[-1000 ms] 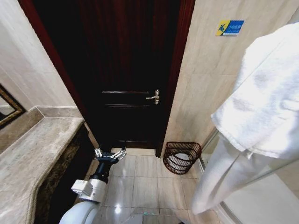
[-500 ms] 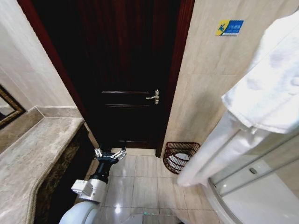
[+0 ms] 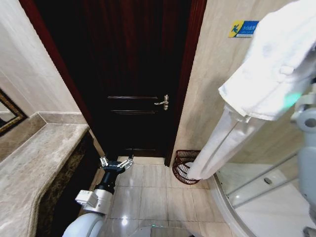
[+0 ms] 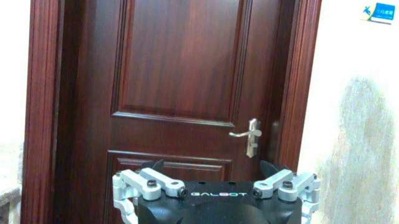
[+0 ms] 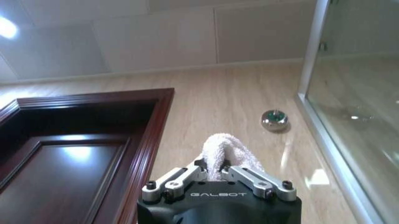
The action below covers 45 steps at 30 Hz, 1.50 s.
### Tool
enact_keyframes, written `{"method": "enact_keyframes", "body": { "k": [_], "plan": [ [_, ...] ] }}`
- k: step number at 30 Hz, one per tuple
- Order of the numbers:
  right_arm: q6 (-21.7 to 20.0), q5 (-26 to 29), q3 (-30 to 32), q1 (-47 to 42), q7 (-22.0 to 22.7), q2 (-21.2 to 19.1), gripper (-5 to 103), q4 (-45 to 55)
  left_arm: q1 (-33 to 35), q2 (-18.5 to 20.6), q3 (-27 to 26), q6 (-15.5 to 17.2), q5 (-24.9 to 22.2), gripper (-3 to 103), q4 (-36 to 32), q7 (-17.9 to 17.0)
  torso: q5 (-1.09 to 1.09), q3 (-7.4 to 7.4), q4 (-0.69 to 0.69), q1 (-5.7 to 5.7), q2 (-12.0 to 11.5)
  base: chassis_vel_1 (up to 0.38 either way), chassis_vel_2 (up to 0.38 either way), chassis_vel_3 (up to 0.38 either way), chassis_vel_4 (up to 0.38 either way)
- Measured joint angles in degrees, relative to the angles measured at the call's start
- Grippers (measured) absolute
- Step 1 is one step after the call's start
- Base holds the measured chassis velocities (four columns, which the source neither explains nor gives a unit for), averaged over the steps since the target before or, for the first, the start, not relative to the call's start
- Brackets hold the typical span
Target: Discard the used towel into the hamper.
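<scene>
A large white towel (image 3: 276, 69) hangs high on the right of the head view. Its long lower end (image 3: 210, 153) dangles in front of the right side of the hamper (image 3: 180, 165), a dark wicker basket on the floor by the door frame. In the right wrist view my right gripper (image 5: 215, 175) is shut on a fold of the towel (image 5: 227, 147). Part of my right arm (image 3: 307, 118) shows at the right edge of the head view. My left gripper (image 3: 116, 163) is held low over the floor tiles, open and empty, and faces the door (image 4: 215, 179).
A dark wooden door (image 3: 133, 74) with a brass handle (image 3: 162, 102) is shut straight ahead. A marble counter (image 3: 34, 168) runs along the left. A glass shower enclosure (image 3: 256, 187) curves in at the right. Tiled floor (image 3: 148, 192) lies between them.
The towel has swung left and its lower end now hangs in front of the hamper. My right arm has come into view at the right edge. The left arm has not moved.
</scene>
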Motion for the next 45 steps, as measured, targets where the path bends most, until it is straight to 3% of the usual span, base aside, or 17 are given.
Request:
{"method": "enact_keyframes", "body": {
  "k": [5,13,27,35,45],
  "plan": [
    [0.9,-1.3,-4.0,4.7,-0.4,1.3,6,-3.4,0.0,0.0,0.0,0.0,0.0,100,0.0,0.0,0.02,-0.01,0.00,-0.01,0.0,0.000,0.000,0.000,0.000],
    [2.6,-3.9,-13.2,22.2,-0.6,2.6,6,-13.1,0.0,0.0,0.0,0.0,0.0,100,0.0,0.0,-0.04,-0.06,0.00,-0.05,-0.1,0.000,0.000,0.000,0.000],
    [4.1,-8.5,-19.8,35.5,-2.0,8.5,6,-21.9,0.0,0.0,0.0,0.0,0.0,100,0.0,0.0,-0.01,-0.07,0.00,-0.07,-0.1,0.000,0.000,0.000,0.000],
    [7.0,-11.4,-21.9,38.7,-4.3,11.9,6,-27.4,0.0,0.0,0.0,0.0,0.0,100,0.0,0.0,0.01,-0.07,0.02,-0.06,-0.2,0.000,0.000,0.000,0.000],
    [9.2,-12.0,-19.5,34.5,-6.4,12.9,6,-30.2,0.0,0.0,0.0,0.0,0.0,100,0.0,0.0,-0.02,-0.10,0.00,-0.08,-0.2,0.000,0.000,0.000,0.000]
  ]
}}
